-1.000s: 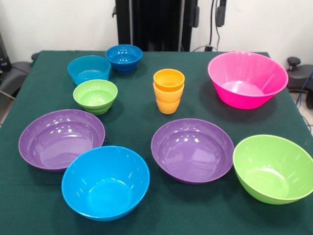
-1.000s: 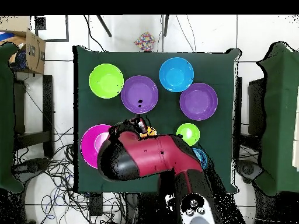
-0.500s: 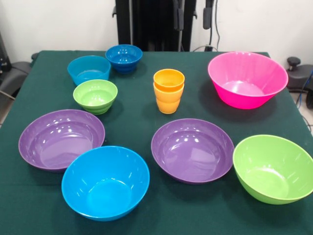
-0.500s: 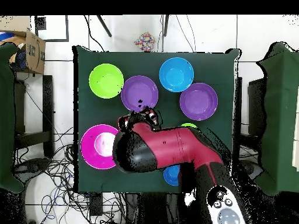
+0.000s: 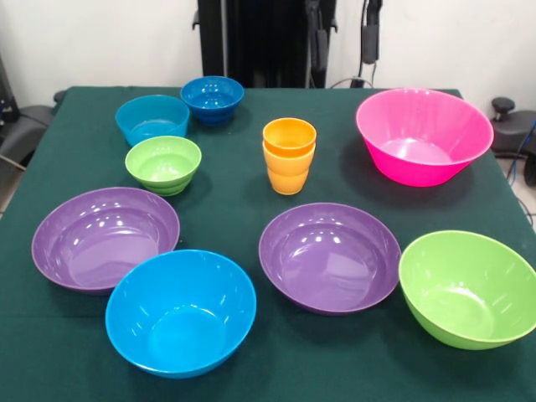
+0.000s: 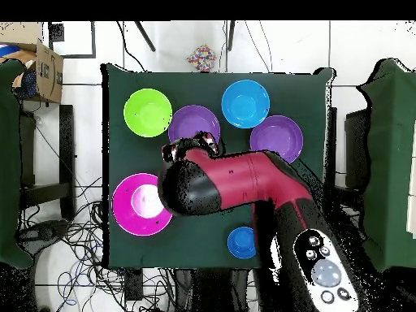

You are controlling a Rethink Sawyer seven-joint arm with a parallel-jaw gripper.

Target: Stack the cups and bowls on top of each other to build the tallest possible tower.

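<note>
Two cups stand nested, the orange cup (image 5: 289,136) inside the yellow-orange cup (image 5: 288,174), mid-table. To their left are the small green bowl (image 5: 163,163), the light blue bowl (image 5: 152,118) and the dark blue bowl (image 5: 212,98). The large bowls stand apart: pink (image 5: 423,134), green (image 5: 467,287), two purple (image 5: 329,255) (image 5: 104,238) and blue (image 5: 180,311). My gripper (image 5: 343,33) shows only as two dark tips at the top edge, open and empty, high above the cups. In the overhead view the gripper (image 6: 192,149) and red arm (image 6: 236,183) hide the cups.
The bowls crowd the green tablecloth (image 5: 234,201), with narrow gaps between them. The large green bowl (image 6: 148,112) and large blue bowl (image 6: 245,103) sit near the table's edge. A cardboard box (image 6: 36,69) stands off the table, and cables lie on the floor.
In the overhead view the arm has swung further over the table, covering the small green bowl and uncovering the dark blue one. The gripper tips have shifted forward. Cups and bowls have not moved.
</note>
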